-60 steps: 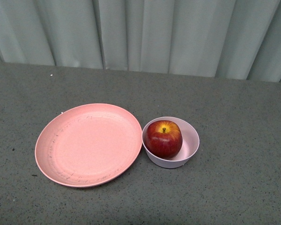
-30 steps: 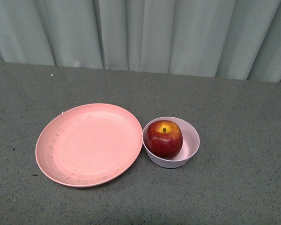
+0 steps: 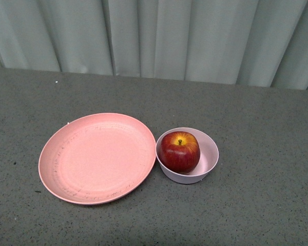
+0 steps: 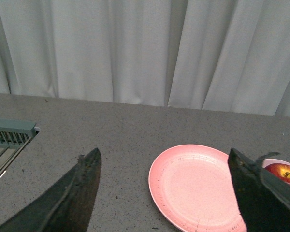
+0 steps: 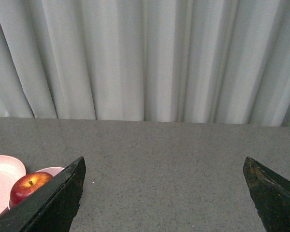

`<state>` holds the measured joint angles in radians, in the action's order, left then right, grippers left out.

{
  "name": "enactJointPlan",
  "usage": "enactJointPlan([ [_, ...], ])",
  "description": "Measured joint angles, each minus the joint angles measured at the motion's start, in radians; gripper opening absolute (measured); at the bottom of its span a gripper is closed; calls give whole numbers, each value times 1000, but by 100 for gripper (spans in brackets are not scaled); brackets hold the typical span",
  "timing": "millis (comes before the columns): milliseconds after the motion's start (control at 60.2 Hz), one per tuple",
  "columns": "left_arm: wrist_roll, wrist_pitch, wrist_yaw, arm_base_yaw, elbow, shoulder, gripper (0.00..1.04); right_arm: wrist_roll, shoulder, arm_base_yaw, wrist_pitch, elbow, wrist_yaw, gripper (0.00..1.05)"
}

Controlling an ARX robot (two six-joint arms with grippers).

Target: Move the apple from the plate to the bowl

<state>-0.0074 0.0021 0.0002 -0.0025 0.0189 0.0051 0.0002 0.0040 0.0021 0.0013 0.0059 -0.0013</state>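
One glossy round apple (image 3: 179, 151) in deep smooth bowl (image 3: 210, 159), beside flat scuffed plate (image 3: 95, 159). L hand (image 4: 164, 193) & R hand (image 5: 164, 193) spread wide.

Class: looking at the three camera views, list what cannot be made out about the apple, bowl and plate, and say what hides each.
1. Underside of the apple: front view, hidden by the bowl wall.
2. Bowl: left wrist view, mostly behind a left gripper finger.
3. Plate: right wrist view, cut off by the picture edge and a right gripper finger.
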Motion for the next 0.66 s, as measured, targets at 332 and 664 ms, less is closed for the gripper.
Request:
enactJointPlan([
  [332, 3, 0, 0, 0, 0, 0, 98, 0, 0, 0, 0, 0, 0, 95],
  [664, 3, 0, 0, 0, 0, 0, 98, 0, 0, 0, 0, 0, 0, 95],
])
